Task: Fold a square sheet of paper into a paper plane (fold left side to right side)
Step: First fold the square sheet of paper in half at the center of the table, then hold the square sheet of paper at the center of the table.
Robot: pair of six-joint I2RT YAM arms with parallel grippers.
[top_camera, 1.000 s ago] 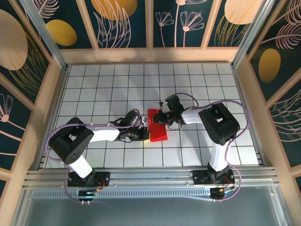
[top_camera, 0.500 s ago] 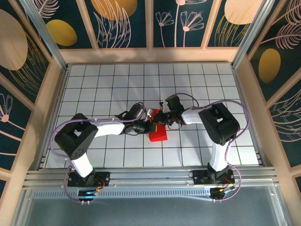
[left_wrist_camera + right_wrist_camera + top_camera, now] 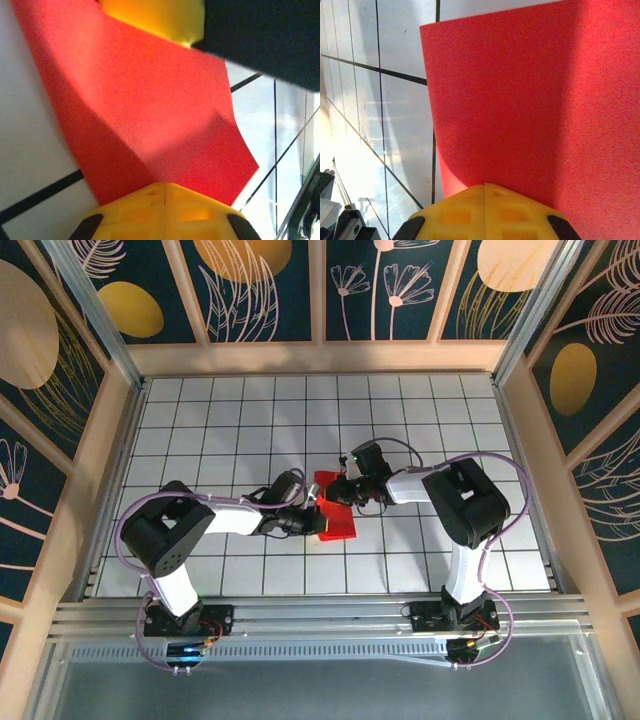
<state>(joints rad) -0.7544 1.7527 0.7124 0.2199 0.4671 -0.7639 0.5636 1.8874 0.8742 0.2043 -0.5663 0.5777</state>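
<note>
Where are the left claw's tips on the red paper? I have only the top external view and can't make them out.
Observer: In the left wrist view the left claw is shut, its yellow tips at one edge of the square sheet of paper.
Operator: And the right claw?
Observer: In the right wrist view it is shut too, tips close to a straight paper edge, with white table beside it.

Red paper sheet (image 3: 340,523): narrow folded rect., flat on grid nr centre, slightly skewed.
</note>
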